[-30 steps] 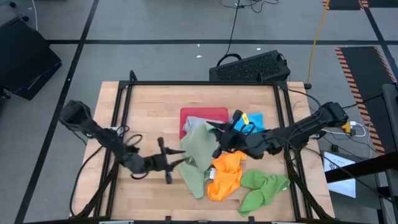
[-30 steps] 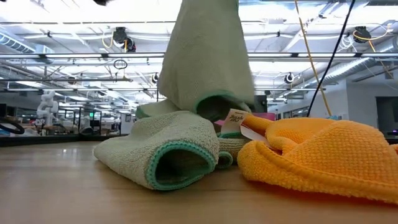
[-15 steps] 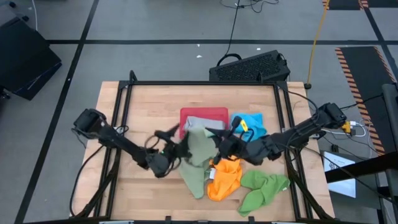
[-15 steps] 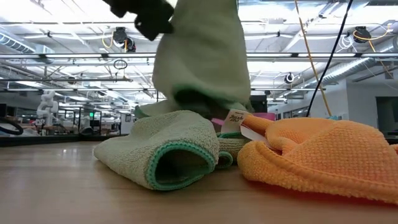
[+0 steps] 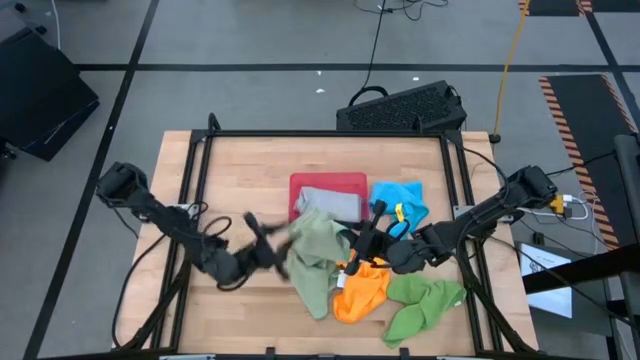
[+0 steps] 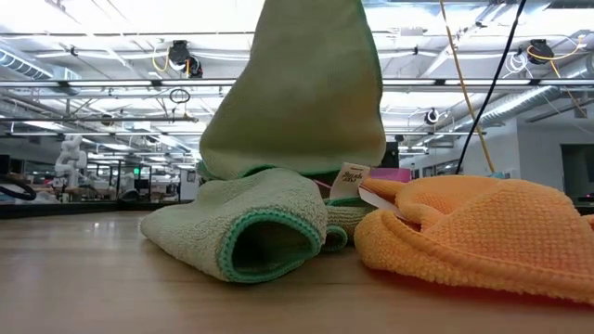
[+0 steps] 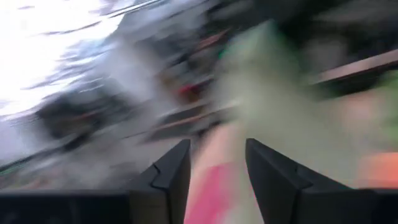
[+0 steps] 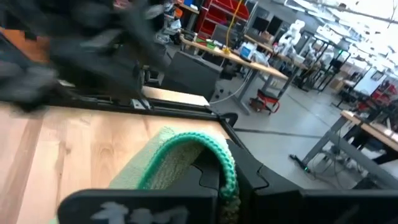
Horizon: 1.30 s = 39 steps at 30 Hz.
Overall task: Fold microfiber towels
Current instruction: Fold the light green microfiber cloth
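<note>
sage green towel [image 5: 318,250], orange towel [image 5: 362,285], red tray [image 5: 328,183].

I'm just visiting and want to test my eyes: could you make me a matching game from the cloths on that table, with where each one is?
Cloths:
1. orange towel
2. bright blue towel
3. bright green towel
4. grey-blue towel

Places:
A. on the red tray
B. nearest the table's front right corner
C. right of the tray
D. between the sage green towel and the bright green one

Pairs: 1-D, 2-C, 3-B, 4-A
</note>
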{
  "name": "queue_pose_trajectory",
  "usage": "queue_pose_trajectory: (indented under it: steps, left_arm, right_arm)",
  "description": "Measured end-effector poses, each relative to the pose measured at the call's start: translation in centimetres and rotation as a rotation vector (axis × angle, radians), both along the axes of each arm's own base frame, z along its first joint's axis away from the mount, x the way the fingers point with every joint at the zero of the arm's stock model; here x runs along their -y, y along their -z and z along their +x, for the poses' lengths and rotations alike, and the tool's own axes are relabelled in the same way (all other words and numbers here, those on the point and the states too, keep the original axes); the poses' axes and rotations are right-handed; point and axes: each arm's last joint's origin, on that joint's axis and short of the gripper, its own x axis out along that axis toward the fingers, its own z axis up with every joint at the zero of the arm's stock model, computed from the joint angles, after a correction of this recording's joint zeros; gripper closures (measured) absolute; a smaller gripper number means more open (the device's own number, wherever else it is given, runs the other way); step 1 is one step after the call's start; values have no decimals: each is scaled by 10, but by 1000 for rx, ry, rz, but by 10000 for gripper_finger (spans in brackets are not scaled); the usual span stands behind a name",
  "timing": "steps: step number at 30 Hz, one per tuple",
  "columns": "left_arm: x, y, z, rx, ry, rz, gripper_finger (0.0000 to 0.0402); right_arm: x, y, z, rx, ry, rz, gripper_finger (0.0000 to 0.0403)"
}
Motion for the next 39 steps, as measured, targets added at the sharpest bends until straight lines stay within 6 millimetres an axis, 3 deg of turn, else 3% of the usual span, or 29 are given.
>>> queue_pose_trajectory:
  steps: [3,7,12,17,24,27,31,39]
  left_arm:
    - [13,9,-2,-8,256,-171,255]
    - [24,21,0,-45,456,-389,264]
    - [50,45,6,-24,534,-396,260]
    - [67,69,21,0,412,-290,227]
    - [85,82,61,-34,182,-154,156]
    - [82,76,81,6,3,-171,137]
    - [74,82,102,-7,-37,-214,119]
    - [46,89,120,81,-254,-298,108]
  right_arm:
    - [2,3,0,8,7,25,401]
    - [1,3,0,25,8,58,401]
    - [-1,5,-1,32,-17,104,401]
    - [-4,9,-2,42,-81,192,401]
    - [-9,31,-11,25,-83,261,401]
    - [-8,37,-12,27,-79,271,401]
    - [-6,37,-11,42,-73,273,401]
    - [-6,29,-8,100,-90,246,401]
